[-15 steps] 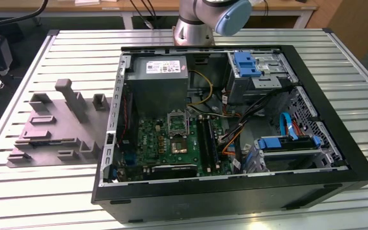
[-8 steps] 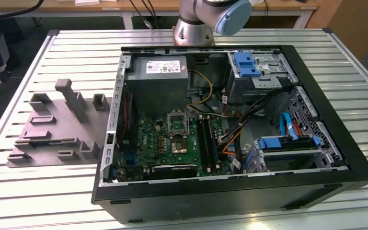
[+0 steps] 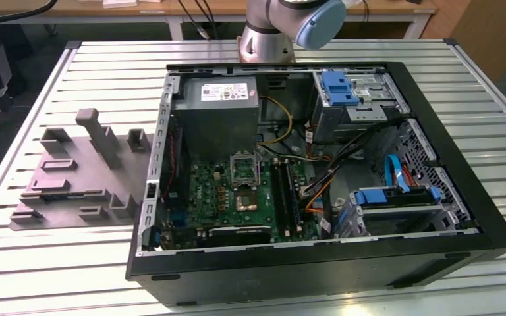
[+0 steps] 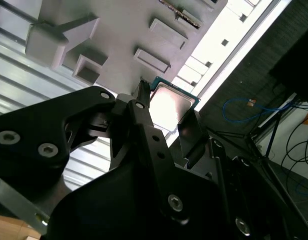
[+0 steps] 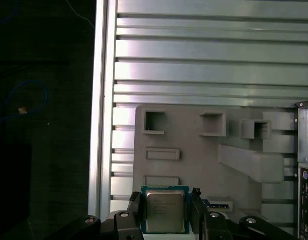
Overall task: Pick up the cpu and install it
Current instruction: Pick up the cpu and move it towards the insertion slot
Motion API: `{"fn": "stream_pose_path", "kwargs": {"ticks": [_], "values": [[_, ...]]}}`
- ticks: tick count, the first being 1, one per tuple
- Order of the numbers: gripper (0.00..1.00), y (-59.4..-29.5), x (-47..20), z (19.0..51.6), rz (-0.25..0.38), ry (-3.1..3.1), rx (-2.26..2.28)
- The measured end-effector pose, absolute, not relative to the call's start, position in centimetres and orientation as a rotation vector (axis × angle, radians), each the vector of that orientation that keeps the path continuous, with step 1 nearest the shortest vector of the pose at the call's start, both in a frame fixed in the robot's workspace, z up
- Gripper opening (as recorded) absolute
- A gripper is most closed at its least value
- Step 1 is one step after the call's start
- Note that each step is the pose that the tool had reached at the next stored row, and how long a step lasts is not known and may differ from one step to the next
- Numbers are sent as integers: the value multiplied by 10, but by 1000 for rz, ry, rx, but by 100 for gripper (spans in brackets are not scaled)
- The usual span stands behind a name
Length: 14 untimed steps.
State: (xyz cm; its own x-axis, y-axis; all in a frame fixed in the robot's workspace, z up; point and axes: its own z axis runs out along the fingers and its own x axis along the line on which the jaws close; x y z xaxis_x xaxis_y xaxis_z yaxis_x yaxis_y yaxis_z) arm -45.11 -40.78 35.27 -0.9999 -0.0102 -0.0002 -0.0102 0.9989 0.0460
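Slatted metal table (image 5: pixel 194 60), grey fixture tray (image 5: pixel 194 165) on it, fingers (image 5: pixel 198 207) clamped on cpu (image 5: pixel 165 210), side edges hidden behind them

Slatted silver aluminium worktable (image 3: pixel 51 263), light wooden bench (image 3: pixel 86 8) behind it, brown wooden panel (image 3: pixel 490 33) at the exterior view's right; dark floor (image 5: pixel 43 165).

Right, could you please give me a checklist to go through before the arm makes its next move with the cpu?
1. Small square silvery-topped cpu gripped in the black claw: ok, in both wrist views.
2. Cpu square in the claw: ok in the first wrist view.
3. Cpu clear of the grey moulded holder tray: ok, it looks well below.
4. Rectangular metal-framed socket uncovered from above: ok in the exterior view.
5. Socket latch open: cannot tell.
6. Yellow cable clear of socket: cannot tell; it runs close by.
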Motion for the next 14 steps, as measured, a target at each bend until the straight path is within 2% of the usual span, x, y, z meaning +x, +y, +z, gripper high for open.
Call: {"fn": "stream_pose_path", "kwargs": {"ticks": [14], "values": [[47,-408,-451,359,-72,-3141,16]]}}
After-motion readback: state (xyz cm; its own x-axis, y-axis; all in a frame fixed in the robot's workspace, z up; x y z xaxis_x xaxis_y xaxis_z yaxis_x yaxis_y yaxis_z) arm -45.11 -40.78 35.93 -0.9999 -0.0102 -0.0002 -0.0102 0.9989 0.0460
